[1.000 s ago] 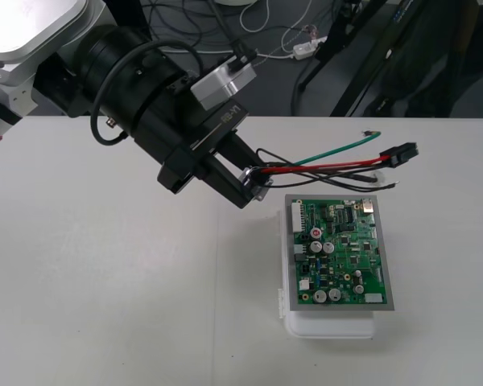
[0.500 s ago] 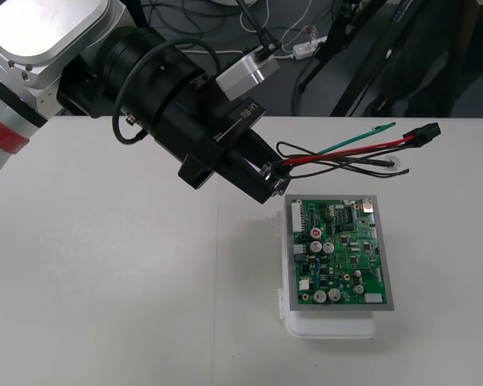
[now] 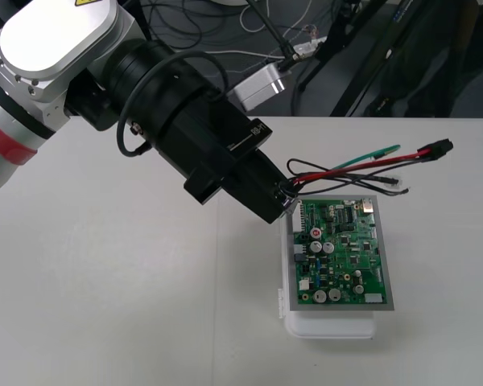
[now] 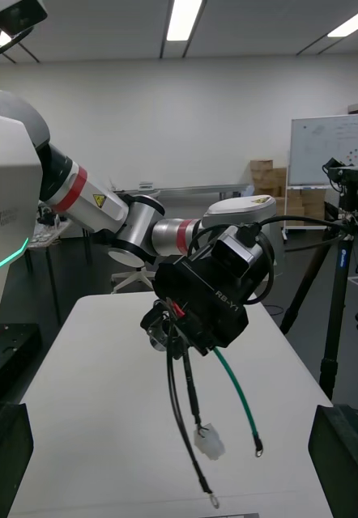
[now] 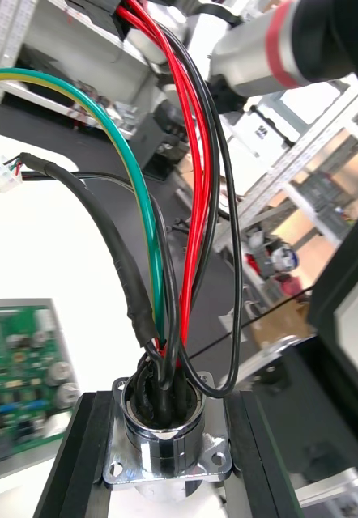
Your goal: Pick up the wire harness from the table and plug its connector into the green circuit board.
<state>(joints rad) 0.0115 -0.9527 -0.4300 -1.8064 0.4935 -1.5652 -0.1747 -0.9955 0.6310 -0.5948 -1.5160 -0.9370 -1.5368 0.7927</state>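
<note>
Left gripper [image 3: 280, 198]: poised above the table [image 3: 105, 305], just beside the near-left corner of the far edge of the green circuit board [image 3: 338, 253], which sits on a white base [image 3: 330, 326]. Its black fingers [image 5: 82, 461] are clenched on the wire harness [image 3: 346, 165], pinching the flange of the round metal socket [image 5: 167, 441] between them. Wires: red, black and one green wire [image 3: 362, 153] fan out of the socket to the robot's right, passing above the board's far edge. Black plug [image 3: 436, 149]: at the free end of the red wires, out past the board's far right corner and clear of the board, not plugged in. Small white connector [image 4: 209, 443]: hangs loose on a black lead below the left gripper. Right gripper [image 4: 175, 429]: idle, well apart from the left gripper and facing it across the table, fingers [image 4: 5, 461] spread wide and holding nothing.
</note>
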